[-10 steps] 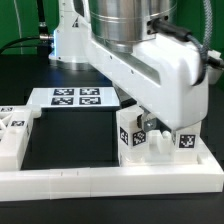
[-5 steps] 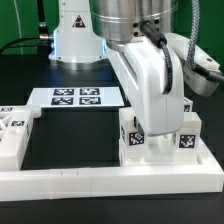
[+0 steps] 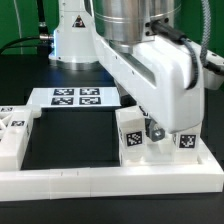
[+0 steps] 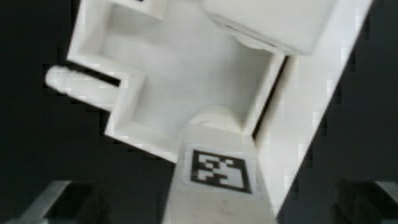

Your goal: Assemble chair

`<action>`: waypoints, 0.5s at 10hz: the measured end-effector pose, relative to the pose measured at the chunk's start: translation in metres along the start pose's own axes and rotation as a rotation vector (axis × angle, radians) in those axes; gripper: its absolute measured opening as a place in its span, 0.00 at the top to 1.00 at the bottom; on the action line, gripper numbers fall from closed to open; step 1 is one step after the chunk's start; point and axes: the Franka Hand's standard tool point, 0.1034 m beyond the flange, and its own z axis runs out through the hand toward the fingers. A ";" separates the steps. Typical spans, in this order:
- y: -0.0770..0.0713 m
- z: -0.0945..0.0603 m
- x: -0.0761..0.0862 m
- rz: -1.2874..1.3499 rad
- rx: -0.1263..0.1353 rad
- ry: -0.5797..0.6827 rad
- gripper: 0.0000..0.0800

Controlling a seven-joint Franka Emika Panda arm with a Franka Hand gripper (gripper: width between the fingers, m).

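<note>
Claw (image 4: 201,208) spread wide, fingers either side of tagged chair block (image 4: 217,168), not touching. Chair parts (image 3: 131,138) lower right of exterior frame, on desk (image 3: 70,135).

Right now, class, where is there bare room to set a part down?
Free: the bare black table bordered by the marker board, the loose white parts, the border rail and the tagged chair blocks. Crowded: the exterior view's right, where the arm hangs over those blocks.
</note>
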 end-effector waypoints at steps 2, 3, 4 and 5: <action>0.000 0.001 0.000 -0.241 -0.008 0.016 0.19; -0.001 0.001 0.002 -0.335 -0.004 0.019 0.19; -0.001 0.000 0.005 -0.400 0.003 0.025 0.19; 0.000 -0.001 0.009 -0.494 0.003 0.025 0.19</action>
